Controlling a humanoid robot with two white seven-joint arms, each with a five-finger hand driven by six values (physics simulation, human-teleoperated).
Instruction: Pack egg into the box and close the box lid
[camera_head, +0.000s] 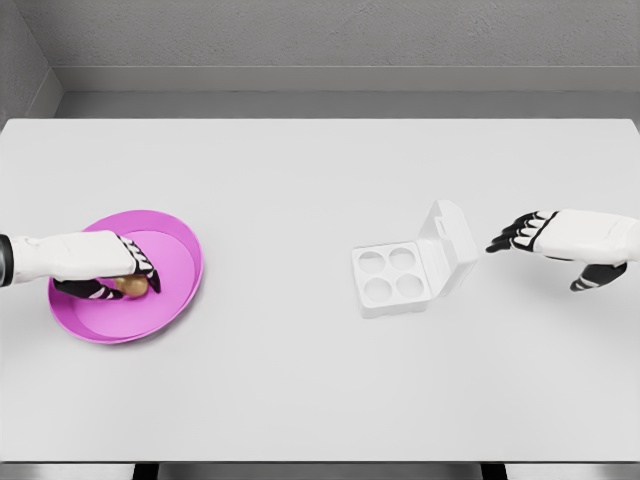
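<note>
A tan egg (131, 286) lies in the pink bowl (178, 240) at the table's left. My left hand (120, 280) reaches into the bowl with its fingers curled around the egg, which is mostly hidden under them. Right of the table's middle stands a white egg box (398, 277) with several empty round wells. Its lid (450, 238) is open and tilts up at the box's right side. My right hand (525, 236) hovers just right of the lid with its fingers stretched toward it, touching nothing.
The white table (300, 170) runs wide under both arms. Its front edge sits near the picture's bottom. A grey wall rises behind its far edge.
</note>
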